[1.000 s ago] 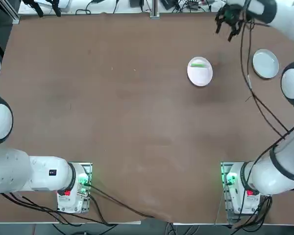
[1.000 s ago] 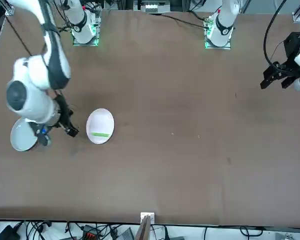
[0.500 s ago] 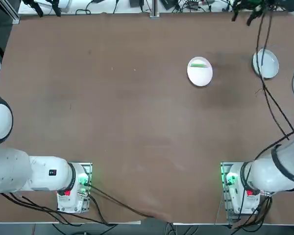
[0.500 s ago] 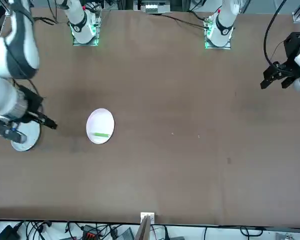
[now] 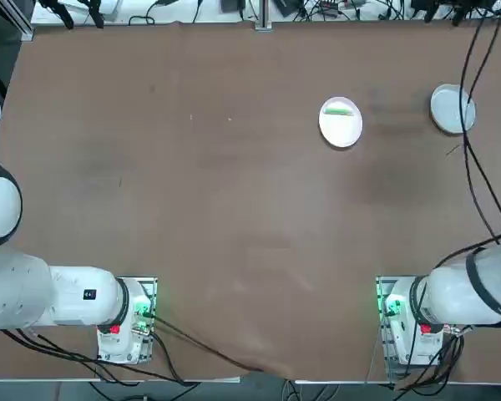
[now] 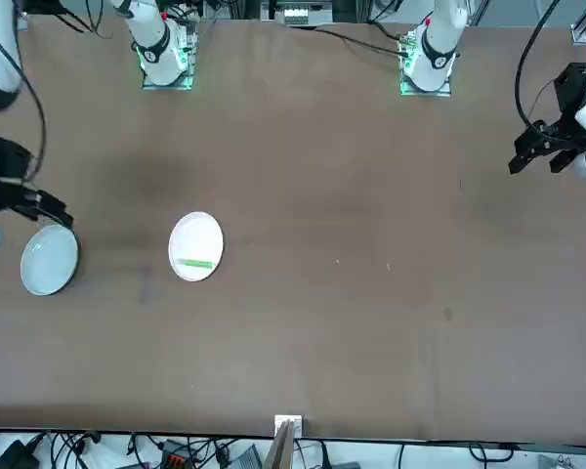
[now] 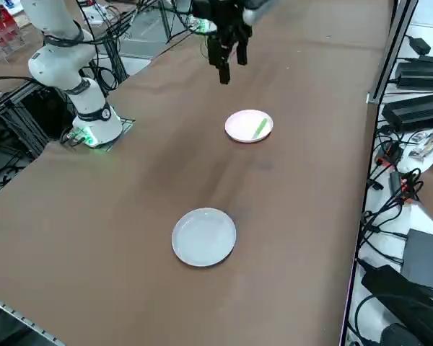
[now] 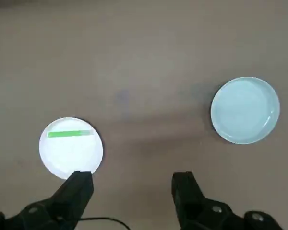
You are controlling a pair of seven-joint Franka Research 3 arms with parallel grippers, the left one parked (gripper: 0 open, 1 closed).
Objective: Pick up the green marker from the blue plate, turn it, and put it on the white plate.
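Observation:
The green marker (image 5: 340, 109) (image 6: 196, 262) (image 7: 260, 128) (image 8: 69, 134) lies flat on the white plate (image 5: 341, 140) (image 6: 195, 233) (image 7: 238, 128) (image 8: 71, 155), near its rim. The blue plate (image 5: 447, 109) (image 6: 49, 262) (image 7: 204, 236) (image 8: 245, 116) stands empty to the robot's right of it. My right gripper (image 7: 232, 70) (image 8: 133, 176) hangs high above the table, open and holding nothing. In the wrist view both plates show far below it, one beside each finger.
The right arm's black cable (image 5: 466, 125) hangs across the blue plate in the top view. Power bricks and cables (image 7: 418, 108) lie past the table's far edge. The arm bases (image 5: 401, 313) stand at the near edge.
The right arm has lifted and swung away from the plates toward the far right corner, leaving the top view. The blue plate is now uncovered. The marker and both plates have not moved.

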